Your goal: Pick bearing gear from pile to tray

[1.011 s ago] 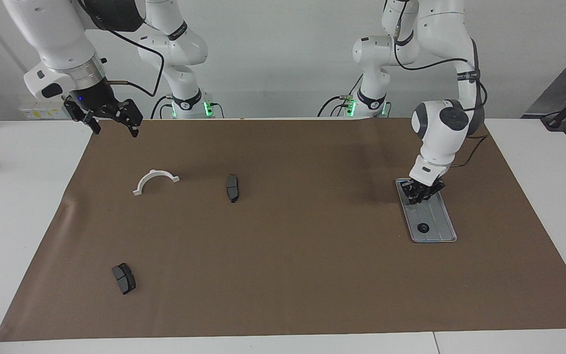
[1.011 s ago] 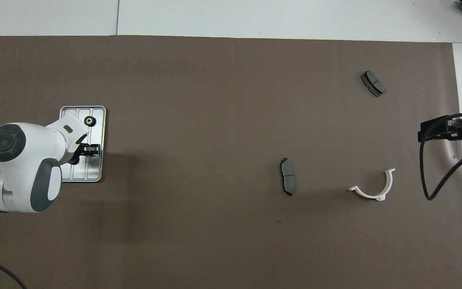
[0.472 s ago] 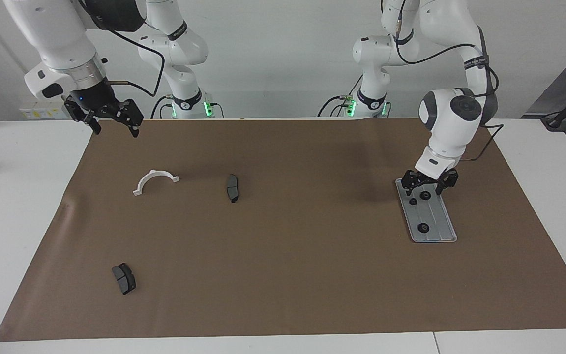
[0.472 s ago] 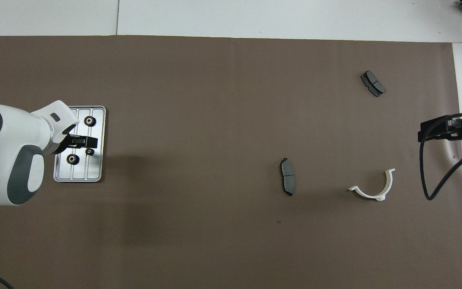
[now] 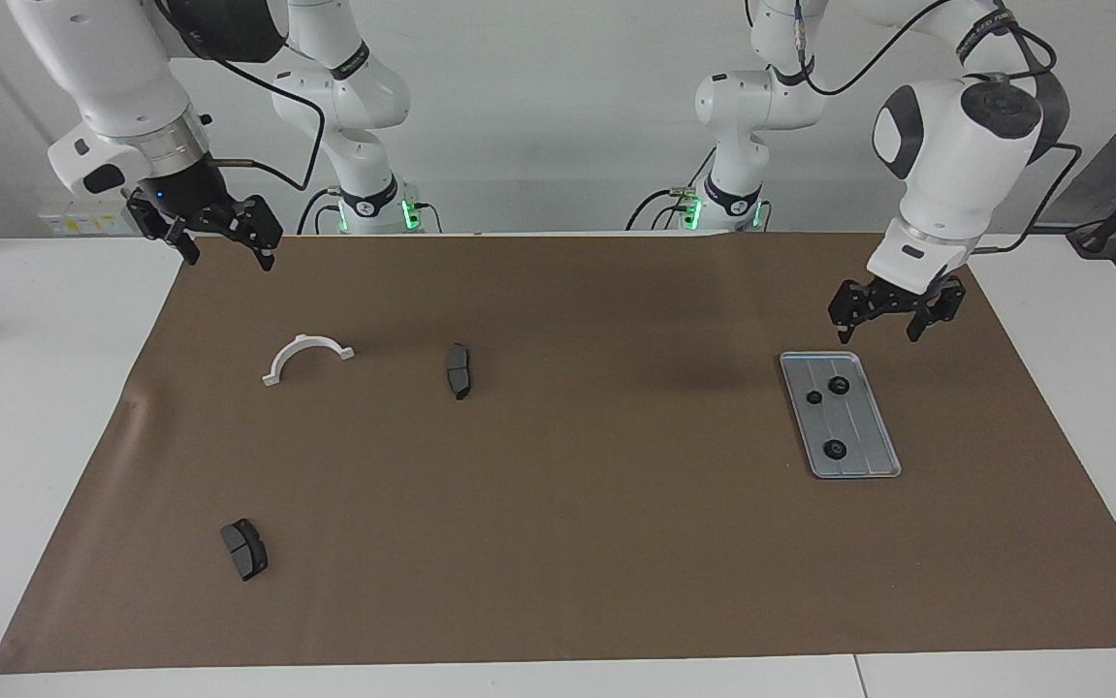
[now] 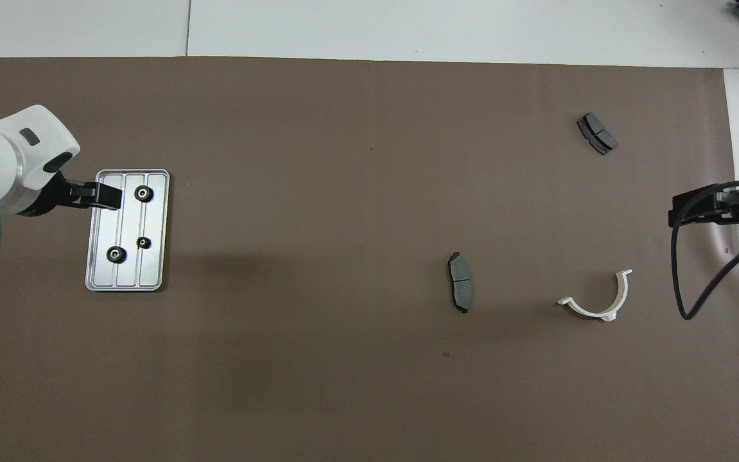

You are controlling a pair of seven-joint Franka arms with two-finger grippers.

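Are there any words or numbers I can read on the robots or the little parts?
None can be read.
Black bands on the arms carry pale lettering, too small to read.
The tray, the three gears in it, the brake pads and the white bracket show no writing.

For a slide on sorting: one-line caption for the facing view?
Three black gears lie in the tray; the open left gripper hangs above it, while the right gripper waits.
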